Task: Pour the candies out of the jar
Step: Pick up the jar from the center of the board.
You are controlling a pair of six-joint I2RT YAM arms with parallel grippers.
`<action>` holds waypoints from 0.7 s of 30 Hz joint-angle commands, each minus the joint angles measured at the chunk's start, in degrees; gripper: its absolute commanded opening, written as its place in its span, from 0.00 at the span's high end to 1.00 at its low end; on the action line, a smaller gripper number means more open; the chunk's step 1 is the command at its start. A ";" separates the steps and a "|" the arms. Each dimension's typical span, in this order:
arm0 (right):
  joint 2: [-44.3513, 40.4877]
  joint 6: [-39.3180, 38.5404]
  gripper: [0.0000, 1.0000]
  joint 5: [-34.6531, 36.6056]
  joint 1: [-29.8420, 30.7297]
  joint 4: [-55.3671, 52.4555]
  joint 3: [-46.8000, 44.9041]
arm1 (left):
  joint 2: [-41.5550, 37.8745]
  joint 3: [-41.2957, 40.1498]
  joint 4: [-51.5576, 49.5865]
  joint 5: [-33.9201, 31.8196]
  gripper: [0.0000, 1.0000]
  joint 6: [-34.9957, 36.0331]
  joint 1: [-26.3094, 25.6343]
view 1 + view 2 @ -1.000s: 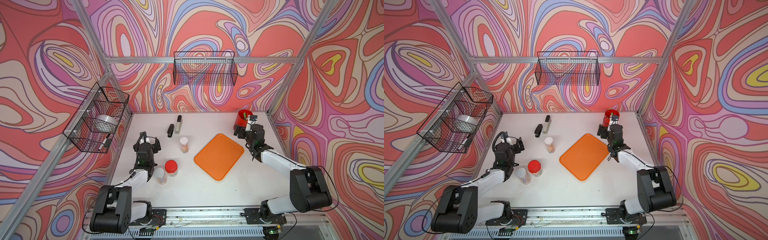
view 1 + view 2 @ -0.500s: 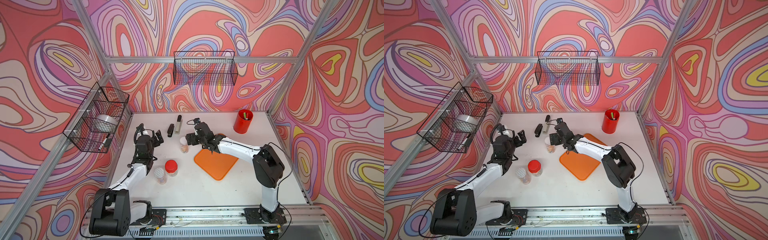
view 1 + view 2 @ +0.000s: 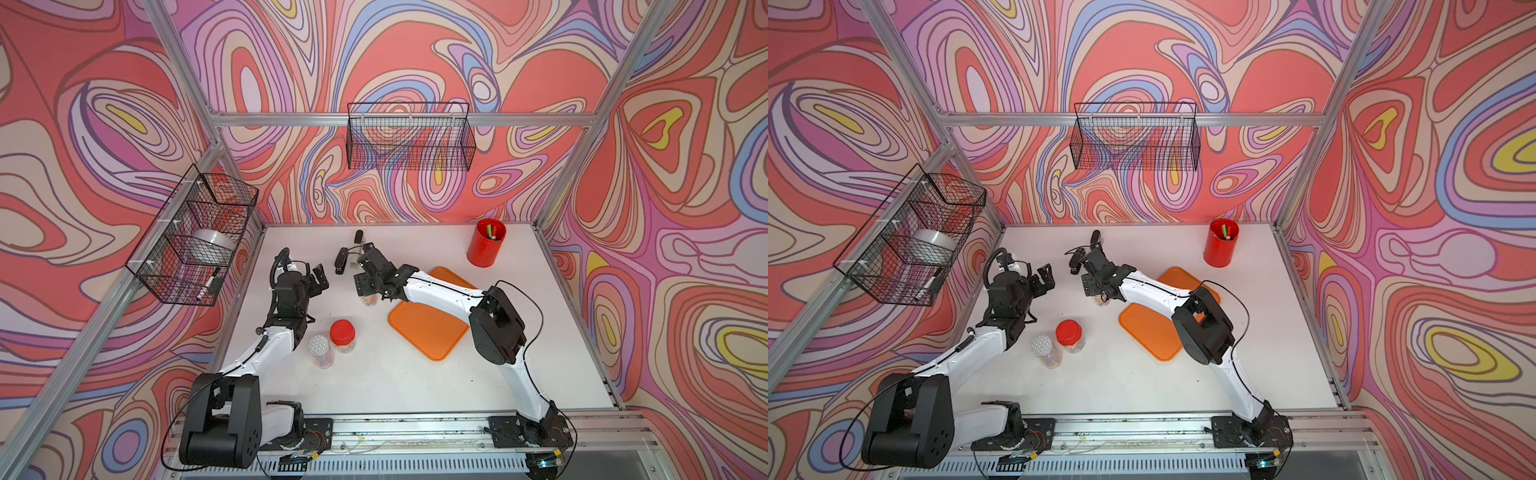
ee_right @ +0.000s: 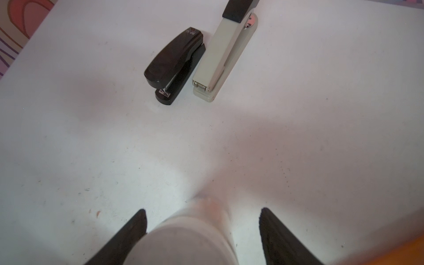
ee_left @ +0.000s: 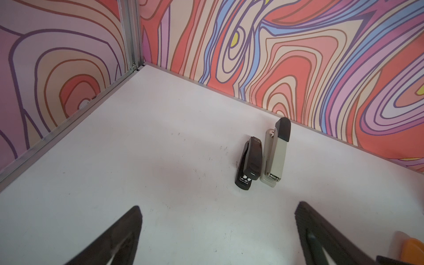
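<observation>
A small clear jar with a pale lid stands upright on the white table, just left of the orange tray. Orange-tinted contents show through its wall; single candies cannot be made out. My right gripper reaches down over it with one finger on each side. One finger lies close by the lid and a gap shows at the other. In both top views the gripper hides most of the jar. My left gripper hangs wide open and empty, to the jar's left.
A black stapler and a grey stapler lie side by side behind the jar. A red-lidded jar and a white-lidded jar stand near the left arm. A red cup with pens is at the back right. Wire baskets hang on the walls.
My right arm swung from the red cup at the back right across the tray to the small jar, and its jaws have narrowed around it. The left gripper rose a little and stayed open.
</observation>
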 commanded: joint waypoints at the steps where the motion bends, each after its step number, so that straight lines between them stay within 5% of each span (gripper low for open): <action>1: 2.12 -0.23 0.31 2.08 0.52 -1.93 2.52 | 0.08 -0.86 0.40 0.44 0.00 -0.21 -0.03; 14: -4.69 -5.80 0.62 0.12 0.29 0.35 -1.92 | 0.06 3.28 -5.02 8.52 0.00 -1.52 -0.03; 21: -14.64 -10.57 0.65 -5.92 -5.21 -2.98 -7.00 | 1.32 7.52 -3.24 25.39 0.00 -1.74 -1.15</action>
